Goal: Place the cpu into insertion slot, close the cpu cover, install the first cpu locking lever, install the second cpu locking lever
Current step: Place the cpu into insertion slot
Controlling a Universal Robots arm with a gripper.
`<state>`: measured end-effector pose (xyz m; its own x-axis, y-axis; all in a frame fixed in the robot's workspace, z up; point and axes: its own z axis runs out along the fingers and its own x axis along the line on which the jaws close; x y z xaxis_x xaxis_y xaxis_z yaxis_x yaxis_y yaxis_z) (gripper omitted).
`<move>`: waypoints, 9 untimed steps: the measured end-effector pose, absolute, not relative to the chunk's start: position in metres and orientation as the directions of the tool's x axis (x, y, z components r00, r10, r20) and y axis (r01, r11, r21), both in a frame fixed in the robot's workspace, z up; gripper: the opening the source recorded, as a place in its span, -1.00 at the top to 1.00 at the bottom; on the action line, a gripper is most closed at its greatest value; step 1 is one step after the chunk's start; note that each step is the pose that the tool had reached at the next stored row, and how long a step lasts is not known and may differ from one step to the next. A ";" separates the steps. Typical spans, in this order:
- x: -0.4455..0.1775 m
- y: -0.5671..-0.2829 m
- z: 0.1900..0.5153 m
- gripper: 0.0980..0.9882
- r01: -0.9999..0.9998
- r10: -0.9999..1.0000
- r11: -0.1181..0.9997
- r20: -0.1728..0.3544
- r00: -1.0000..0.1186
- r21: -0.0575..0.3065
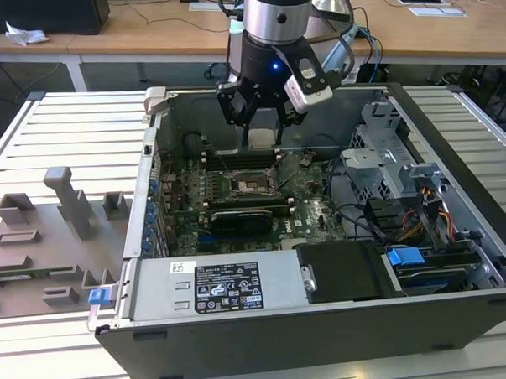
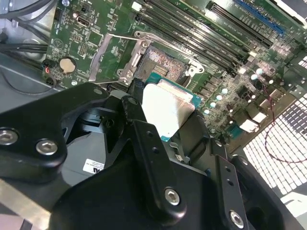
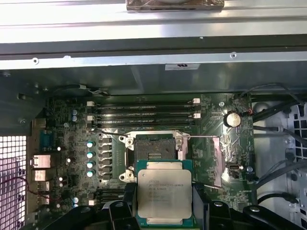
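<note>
Exterior view: gripper (image 1: 262, 129) in the upper centre of the frame, jaws clamped on the cpu (image 1: 262, 139), clear of the insertion slot (image 1: 251, 183).
Second wrist view: cpu pinched by opposite edges.
First wrist view: cpu just beside the empty insertion slot. It's probably light, stiff and fragile, so hold it by the edges only.

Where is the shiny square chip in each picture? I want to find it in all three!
Exterior view: the cpu is gripped by the end effector, higher in the picture than the insertion slot.
First wrist view: the cpu faces the camera flat-on, right next to the insertion slot.
Second wrist view: the cpu looks tilted, close to the insertion slot.
Shared landmark: the insertion slot, a dark square on the green board.
</note>
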<state>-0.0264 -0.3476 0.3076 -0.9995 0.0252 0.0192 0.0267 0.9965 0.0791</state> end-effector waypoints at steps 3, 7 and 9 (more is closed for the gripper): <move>-0.026 -0.343 0.303 0.00 0.026 0.025 0.998 0.019 -1.000 0.057; -0.026 -0.342 0.297 0.00 0.026 0.025 0.998 0.018 -1.000 0.057; -0.027 -0.341 0.293 0.00 0.026 0.025 0.998 0.019 -1.000 0.057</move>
<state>-0.0265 -0.3413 0.2933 -0.9995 0.0254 0.0185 0.0264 0.9980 0.0568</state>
